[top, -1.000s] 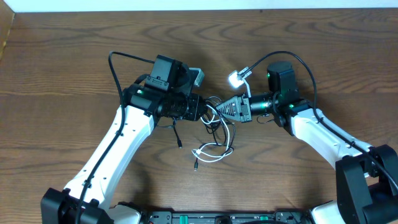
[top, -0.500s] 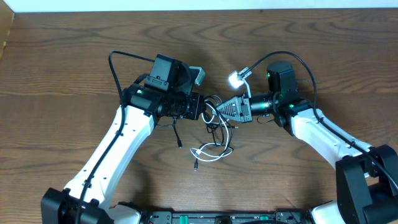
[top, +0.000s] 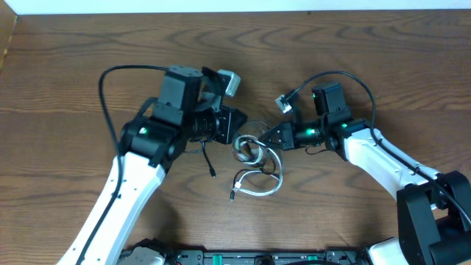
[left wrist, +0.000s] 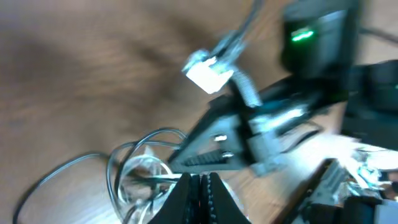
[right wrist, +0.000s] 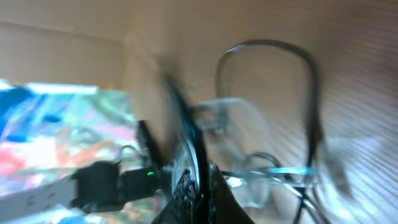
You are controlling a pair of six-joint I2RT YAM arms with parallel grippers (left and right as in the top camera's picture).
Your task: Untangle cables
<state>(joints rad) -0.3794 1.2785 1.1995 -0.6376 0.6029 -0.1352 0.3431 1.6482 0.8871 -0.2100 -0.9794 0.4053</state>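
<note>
I see the bench in warm brown with darker wavy wood grain. The white cable reads pale grey-white, the black cable plain black. The left arm and right arm are white with black joints and green lights. The left tool and right tool look black.
</note>
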